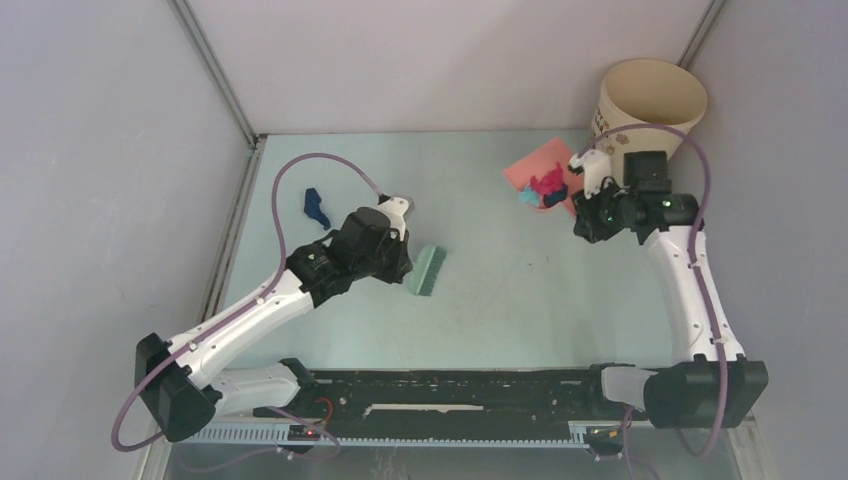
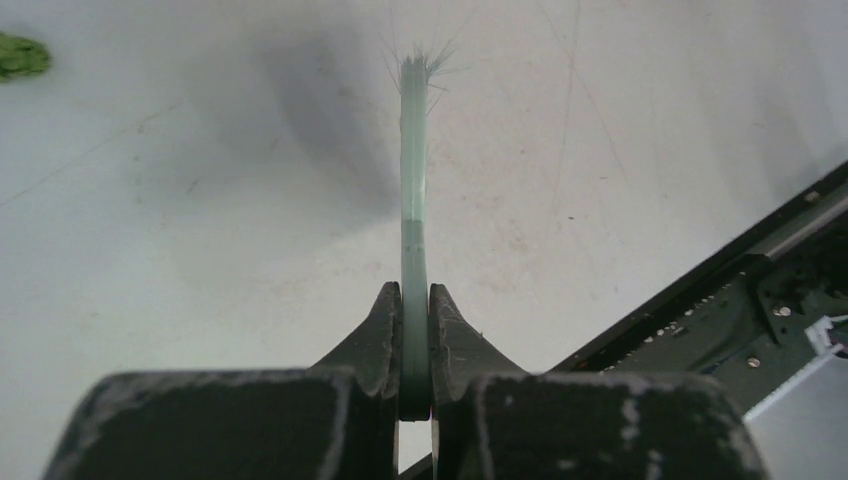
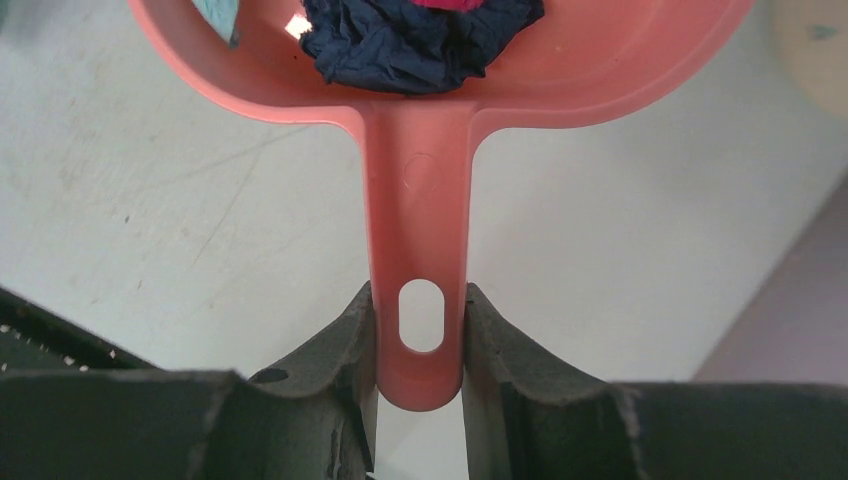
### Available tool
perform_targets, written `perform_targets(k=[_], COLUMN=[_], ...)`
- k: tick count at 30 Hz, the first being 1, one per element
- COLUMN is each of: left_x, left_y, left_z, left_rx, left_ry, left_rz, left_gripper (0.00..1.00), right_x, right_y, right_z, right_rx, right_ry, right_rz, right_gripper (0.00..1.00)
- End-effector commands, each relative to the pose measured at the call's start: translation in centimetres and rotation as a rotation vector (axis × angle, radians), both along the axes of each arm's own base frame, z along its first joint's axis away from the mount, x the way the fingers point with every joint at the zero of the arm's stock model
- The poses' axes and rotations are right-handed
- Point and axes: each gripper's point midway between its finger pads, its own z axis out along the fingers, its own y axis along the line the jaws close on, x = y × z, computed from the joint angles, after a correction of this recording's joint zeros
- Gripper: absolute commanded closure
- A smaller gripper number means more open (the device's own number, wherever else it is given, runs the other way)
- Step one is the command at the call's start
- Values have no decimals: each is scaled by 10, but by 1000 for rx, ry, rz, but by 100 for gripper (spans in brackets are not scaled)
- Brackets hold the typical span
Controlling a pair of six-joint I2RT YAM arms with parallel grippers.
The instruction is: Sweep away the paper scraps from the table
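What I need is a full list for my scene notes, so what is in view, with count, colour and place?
table: one, pale mint green, under everything
walls: grey, around the table
rail: one, black, along the near edge
bucket: one, cream, far right corner
dustpan: one, pink, far right
scraps in the dustpan: several, magenta, teal, dark blue
dark blue scrap: one, loose on the table, far left
green scrap: one, on the table, seen only from the left wrist
brush: one, green, left of centre
cables: two, purple, one per arm
left claw: black, shut on the brush
right claw: black, shut on the dustpan handle
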Motion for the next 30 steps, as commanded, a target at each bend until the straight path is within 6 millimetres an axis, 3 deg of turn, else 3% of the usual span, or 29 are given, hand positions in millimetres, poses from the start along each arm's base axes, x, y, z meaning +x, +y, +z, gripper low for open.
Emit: perform_targets(k=[1, 9, 17, 19, 25, 30], left_x=[-4, -7, -10, -10, -16, -15], left_y=[-26, -31, -33, -34, -38, -37], left_z=[36, 35, 20, 19, 19, 19], left_rx=[-187, -207, -188, -186, -190, -165], left_ry=[-51, -42, -11, -7, 8, 10], left_rz=[-64, -84, -94, -98, -133, -145], left_gripper=[95, 95, 95, 95, 94, 94], right_x=[22, 86, 141, 153, 178, 194], right_y=[-32, -106, -185, -201, -241, -276], right_z=[38, 83, 84, 97, 112, 116], right_rx=[-19, 71, 157, 143, 4, -356], right_ry=[-77, -127, -92, -131, -209, -271], right_rz=[-92, -336, -556, -591, -685, -733], right_gripper=[100, 100, 100, 100, 100, 100])
